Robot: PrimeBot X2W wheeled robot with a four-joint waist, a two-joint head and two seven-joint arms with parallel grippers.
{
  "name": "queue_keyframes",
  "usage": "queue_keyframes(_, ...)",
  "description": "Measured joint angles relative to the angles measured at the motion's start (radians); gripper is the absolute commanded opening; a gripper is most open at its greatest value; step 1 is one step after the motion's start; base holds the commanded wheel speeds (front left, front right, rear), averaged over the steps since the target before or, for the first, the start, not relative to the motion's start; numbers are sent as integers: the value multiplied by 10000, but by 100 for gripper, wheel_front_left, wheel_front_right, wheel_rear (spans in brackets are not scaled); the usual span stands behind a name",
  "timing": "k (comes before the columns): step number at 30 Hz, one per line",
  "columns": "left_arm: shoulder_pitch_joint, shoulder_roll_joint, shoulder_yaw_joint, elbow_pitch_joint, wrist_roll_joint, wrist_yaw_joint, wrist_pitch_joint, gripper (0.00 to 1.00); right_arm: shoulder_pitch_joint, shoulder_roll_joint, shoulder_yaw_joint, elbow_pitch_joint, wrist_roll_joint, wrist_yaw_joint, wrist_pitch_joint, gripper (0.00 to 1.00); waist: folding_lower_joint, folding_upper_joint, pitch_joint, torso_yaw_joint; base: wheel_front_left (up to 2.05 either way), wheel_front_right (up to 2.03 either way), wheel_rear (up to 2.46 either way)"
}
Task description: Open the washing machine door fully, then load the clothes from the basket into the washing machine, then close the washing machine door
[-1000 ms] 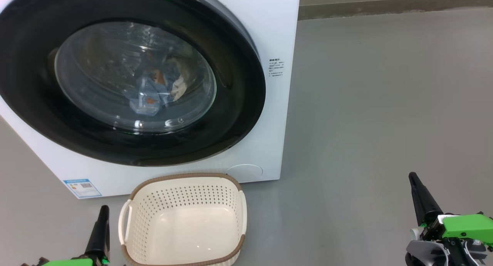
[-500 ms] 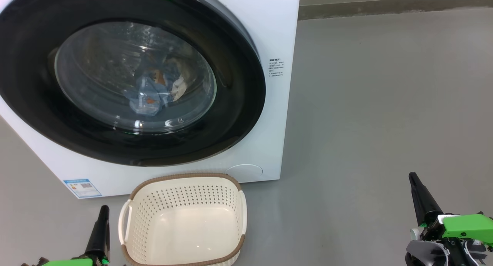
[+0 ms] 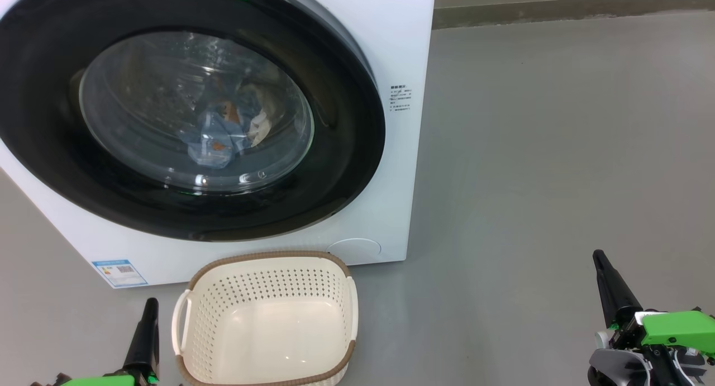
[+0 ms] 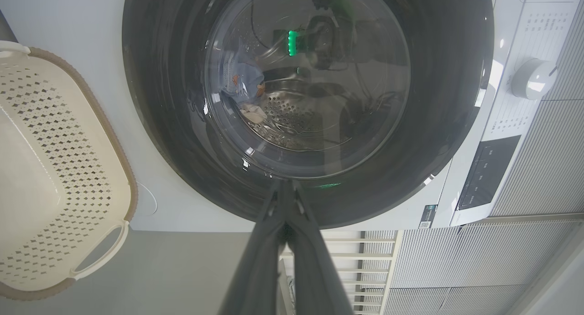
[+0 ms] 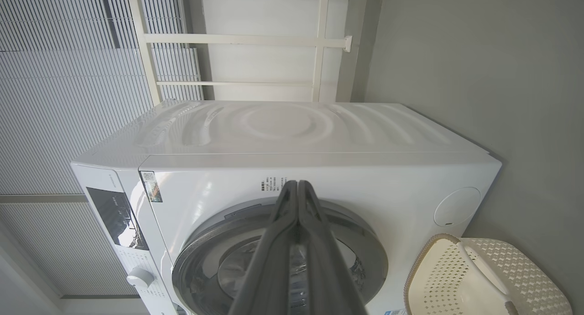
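Note:
The washing machine [image 3: 391, 168] [image 5: 292, 137] fills the upper left of the head view. The washing machine door [image 3: 346, 168] [image 4: 155, 123] [image 5: 365, 246] lies flush against the white front. Behind its glass, the clothes [image 3: 220, 134] [image 4: 242, 80] lie in the steel drum. The basket [image 3: 268, 319] [image 4: 50, 169] [image 5: 483, 278] stands empty on the floor just before the machine. My left gripper [image 3: 149, 305] [image 4: 285, 185] is shut on nothing, low beside the basket's left handle. My right gripper [image 3: 599, 257] [image 5: 297, 183] is shut on nothing, out over the floor at the lower right.
Grey floor [image 3: 558, 151] stretches to the right of the machine, up to a skirting strip [image 3: 558, 9]. A control panel with a round knob [image 4: 531, 78] sits at the machine's top. A white frame and ribbed wall panels [image 5: 68, 78] stand behind the machine.

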Motion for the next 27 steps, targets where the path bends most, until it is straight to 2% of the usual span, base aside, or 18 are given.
queue_keyframes(27,0,0,0,0,0,0,0,0,0,2,-2,0,0,0,27,0,0,0,0,0,0,0,0)
